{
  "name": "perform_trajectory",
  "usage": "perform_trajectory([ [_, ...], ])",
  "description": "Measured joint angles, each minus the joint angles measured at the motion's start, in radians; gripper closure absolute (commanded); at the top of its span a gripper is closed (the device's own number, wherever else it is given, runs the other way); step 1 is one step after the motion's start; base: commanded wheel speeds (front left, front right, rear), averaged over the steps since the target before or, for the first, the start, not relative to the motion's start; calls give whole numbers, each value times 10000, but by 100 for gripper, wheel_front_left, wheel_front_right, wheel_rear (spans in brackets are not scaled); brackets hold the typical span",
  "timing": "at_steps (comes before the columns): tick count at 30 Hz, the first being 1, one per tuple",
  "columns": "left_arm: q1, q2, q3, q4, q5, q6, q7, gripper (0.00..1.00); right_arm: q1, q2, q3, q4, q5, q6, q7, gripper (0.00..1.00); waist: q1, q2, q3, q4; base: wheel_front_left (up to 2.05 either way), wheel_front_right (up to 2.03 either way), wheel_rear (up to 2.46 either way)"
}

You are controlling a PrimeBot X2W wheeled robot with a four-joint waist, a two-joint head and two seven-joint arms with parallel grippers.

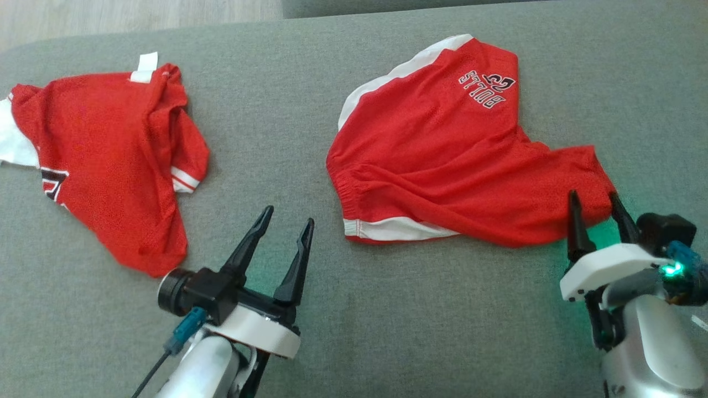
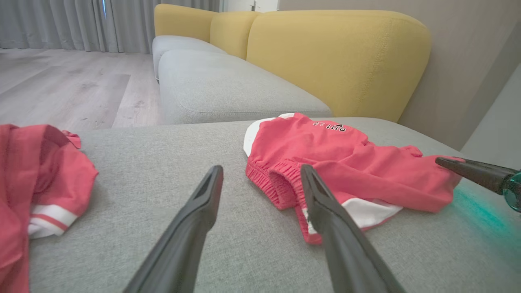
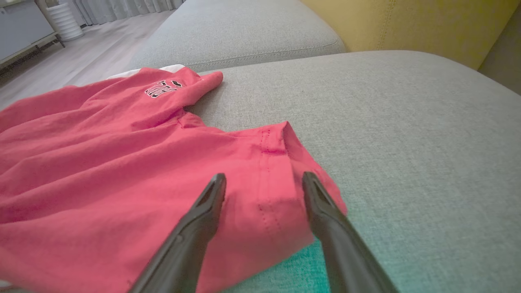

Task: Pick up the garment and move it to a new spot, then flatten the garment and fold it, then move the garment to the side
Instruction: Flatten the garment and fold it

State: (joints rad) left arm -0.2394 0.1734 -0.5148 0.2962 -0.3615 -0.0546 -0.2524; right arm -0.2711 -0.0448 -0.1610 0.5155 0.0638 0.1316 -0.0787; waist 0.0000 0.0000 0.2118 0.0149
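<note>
While both grippers stand with their jaws wide and hold nothing, the red shorts lie crumpled on the right half of the grey seat cushion, reaching toward its far edge. Near the far leg hem, white letters edged in black spell "BULLS", upside down in the head view. The figure printed beside the word is 23. White panels run along the shorts' left side and near edge, and the gathered waistband faces the cushion's middle.

The right gripper is at the shorts' right end, its two fingers straddling the stitched hem corner; whether the tips touch the cloth cannot be told. The left gripper hovers over bare cushion between the shorts and a red jersey on the left half. A blank white tag sticks up from the jersey's far edge, and its black-and-white print is cut off and unreadable.
</note>
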Motion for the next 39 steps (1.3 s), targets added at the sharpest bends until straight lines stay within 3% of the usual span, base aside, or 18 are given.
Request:
perform_trajectory([
  [1, 0, -29, 15, 44, 36, -58, 0, 0, -62, -2, 17, 59, 33, 0, -2, 100, 0, 0, 8, -11, 0, 0, 0],
  [9, 4, -211, 391, 215, 288, -211, 0, 0, -155, -4, 242, -58, 228, 0, -305, 100, 0, 0, -63, -282, 0, 0, 0],
  [22, 383, -506, 784, 249, 546, -431, 0, 0, 284, -4, 153, -2477, -33, -2, -777, 100, -1, 0, -562, -856, 0, 0, 0],
  [30, 389, -677, 924, 192, 635, -518, 0, 0, 303, -4, -355, -3358, -821, 0, 282, 100, 0, 0, -417, -566, 0, 0, 0],
  [39, 370, -794, 930, 190, 738, -614, 0, 0, -913, -6, -765, -2635, -1858, 0, 1611, 100, 0, 0, -105, 40, 0, 0, 0],
])
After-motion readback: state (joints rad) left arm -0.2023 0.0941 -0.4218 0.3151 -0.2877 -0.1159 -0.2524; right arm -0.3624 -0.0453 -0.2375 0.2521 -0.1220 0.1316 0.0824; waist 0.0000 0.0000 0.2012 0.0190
